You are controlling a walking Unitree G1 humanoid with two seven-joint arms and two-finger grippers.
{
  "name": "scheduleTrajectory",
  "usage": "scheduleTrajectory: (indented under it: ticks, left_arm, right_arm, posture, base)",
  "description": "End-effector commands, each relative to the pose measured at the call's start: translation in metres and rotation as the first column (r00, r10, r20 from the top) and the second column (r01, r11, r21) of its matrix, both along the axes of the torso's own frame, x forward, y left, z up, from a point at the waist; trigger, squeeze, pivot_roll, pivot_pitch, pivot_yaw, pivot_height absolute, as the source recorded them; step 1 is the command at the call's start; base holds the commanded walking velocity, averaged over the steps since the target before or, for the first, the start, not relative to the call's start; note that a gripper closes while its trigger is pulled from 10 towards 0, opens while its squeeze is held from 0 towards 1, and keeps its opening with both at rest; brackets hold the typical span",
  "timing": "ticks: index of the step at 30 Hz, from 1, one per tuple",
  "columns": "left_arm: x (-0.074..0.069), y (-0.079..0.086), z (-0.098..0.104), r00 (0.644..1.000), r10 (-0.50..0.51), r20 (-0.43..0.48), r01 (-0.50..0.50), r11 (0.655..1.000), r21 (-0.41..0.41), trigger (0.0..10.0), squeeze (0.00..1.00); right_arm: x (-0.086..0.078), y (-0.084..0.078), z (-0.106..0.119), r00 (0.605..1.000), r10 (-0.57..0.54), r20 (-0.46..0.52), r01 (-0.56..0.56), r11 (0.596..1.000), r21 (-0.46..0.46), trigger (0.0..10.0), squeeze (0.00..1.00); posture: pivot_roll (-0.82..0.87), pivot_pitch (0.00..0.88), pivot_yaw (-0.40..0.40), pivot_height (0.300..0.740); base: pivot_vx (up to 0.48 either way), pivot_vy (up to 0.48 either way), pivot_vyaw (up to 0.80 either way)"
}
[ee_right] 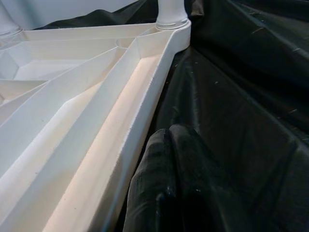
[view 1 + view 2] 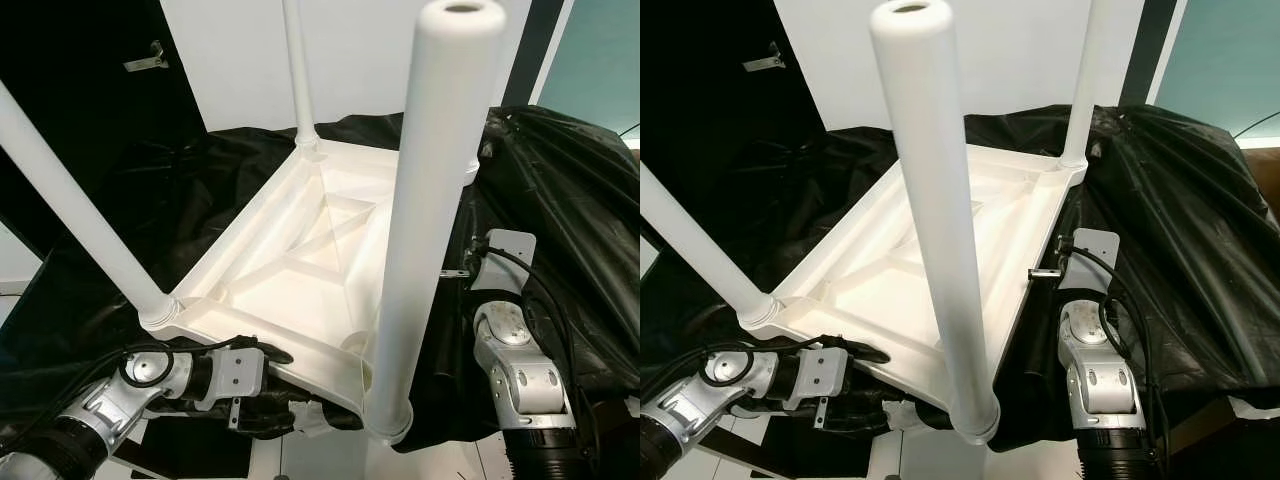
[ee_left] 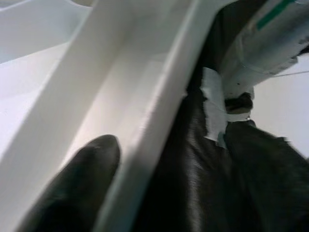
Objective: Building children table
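Left eye view: a white children's table (image 2: pixel 300 270) lies upside down on a surface draped in black sheeting (image 2: pixel 560 200), its legs (image 2: pixel 425 220) pointing up, as the robot works at its near edge. The left gripper (image 2: pixel 262 352) is open astride the near rim (image 3: pixel 159 116), one black finger (image 3: pixel 77 179) inside the ribbed underside and the other apparently beneath. The right gripper (image 1: pixel 169 183) rests just beside the table's right rim, against the sheeting; whether its fingers are parted cannot be told. The step in hand appears to be lifting or turning the table: both grippers still need a firm grip on the rim, with the lift kept level so the tall legs do not swing. No readable writing or labels appear
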State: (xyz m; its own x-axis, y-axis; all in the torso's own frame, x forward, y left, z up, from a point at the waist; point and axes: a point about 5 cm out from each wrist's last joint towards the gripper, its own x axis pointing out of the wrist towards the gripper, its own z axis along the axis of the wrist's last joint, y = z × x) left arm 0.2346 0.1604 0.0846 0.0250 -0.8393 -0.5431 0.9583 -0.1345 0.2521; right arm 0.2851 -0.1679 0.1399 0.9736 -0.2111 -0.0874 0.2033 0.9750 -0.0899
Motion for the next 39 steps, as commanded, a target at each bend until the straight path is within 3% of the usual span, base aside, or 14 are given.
scheduleTrajectory:
  ticks: [1,8,11,17,23,28,29,35,37,38,39]
  left_arm:
    - [-0.017,0.0,-0.013,0.955,-0.202,-0.219,0.22,0.973,0.065,0.0,0.0]
    - [-0.005,-0.013,-0.012,0.968,-0.081,-0.239,0.079,0.997,-0.019,0.0,0.0]
    - [-0.001,-0.015,-0.015,0.972,-0.037,-0.232,0.036,0.999,-0.011,0.0,0.0]
    - [0.013,-0.026,-0.026,0.963,0.167,-0.214,-0.171,0.985,-0.001,0.0,0.0]
    - [0.026,-0.031,-0.029,0.909,0.336,-0.249,-0.35,0.937,-0.013,0.0,0.0]
    - [0.032,-0.033,-0.025,0.884,0.39,-0.257,-0.412,0.911,-0.037,0.0,0.01]
    - [0.035,-0.035,-0.021,0.86,0.421,-0.287,-0.461,0.884,-0.084,0.0,0.0]
    - [0.041,-0.037,-0.016,0.821,0.475,-0.316,-0.534,0.835,-0.133,0.0,0.0]
    - [0.049,-0.036,-0.013,0.781,0.545,-0.305,-0.605,0.781,-0.156,0.0,0.0]
    - [0.049,-0.036,-0.013,0.781,0.545,-0.305,-0.605,0.781,-0.156,0.0,0.0]
    - [0.052,-0.035,-0.012,0.763,0.572,-0.301,-0.632,0.758,-0.162,0.0,0.0]
  right_arm:
    - [0.002,0.004,0.0,1.0,0.005,-0.001,-0.005,1.0,0.008,10.0,0.0]
    - [0.001,0.003,-0.001,1.0,-0.002,-0.001,0.002,1.0,0.008,10.0,0.0]
    - [0.0,0.003,-0.001,1.0,-0.003,-0.001,0.003,1.0,0.008,10.0,0.0]
    - [-0.001,0.001,0.0,1.0,-0.006,-0.002,0.006,1.0,0.005,10.0,0.0]
    - [-0.002,0.001,-0.001,1.0,-0.002,-0.004,0.002,1.0,0.001,10.0,0.0]
    - [-0.002,0.001,-0.001,1.0,-0.001,-0.006,0.001,1.0,-0.001,10.0,0.0]
    - [-0.003,0.0,-0.001,1.0,-0.001,-0.009,0.001,1.0,-0.002,10.0,0.0]
    - [-0.003,0.001,-0.002,1.0,-0.001,-0.011,0.001,1.0,-0.002,10.0,0.0]
    - [-0.003,0.002,-0.002,1.0,0.002,-0.014,-0.002,1.0,-0.001,10.0,0.0]
    - [-0.003,0.002,-0.002,1.0,0.002,-0.014,-0.002,1.0,-0.001,10.0,0.0]
    - [-0.003,0.003,-0.003,1.0,0.003,-0.015,-0.003,1.0,0.0,10.0,0.0]
  posture:
    - [0.03,0.0,0.055,0.74]
    - [0.02,0.0,0.061,0.74]
    - [0.02,0.0,0.061,0.74]
    - [0.01,0.0,0.058,0.74]
    - [0.01,0.0,0.056,0.74]
    - [0.01,0.0,0.055,0.74]
    - [0.01,0.0,0.055,0.74]
    - [0.01,0.0,0.055,0.74]
    - [0.02,0.0,0.054,0.74]
    - [0.02,0.0,0.054,0.74]
    - [0.02,0.0,0.055,0.74]
  base:
    - [0.0,0.0,0.0]
    - [0.0,0.0,0.0]
    - [0.0,0.0,0.0]
    - [0.0,0.0,0.0]
    - [0.0,0.0,0.0]
    - [0.0,0.0,0.0]
    - [0.0,0.0,0.0]
    - [0.0,0.0,0.0]
    - [0.0,0.0,0.0]
    - [0.0,0.0,0.0]
    - [0.0,0.0,0.0]
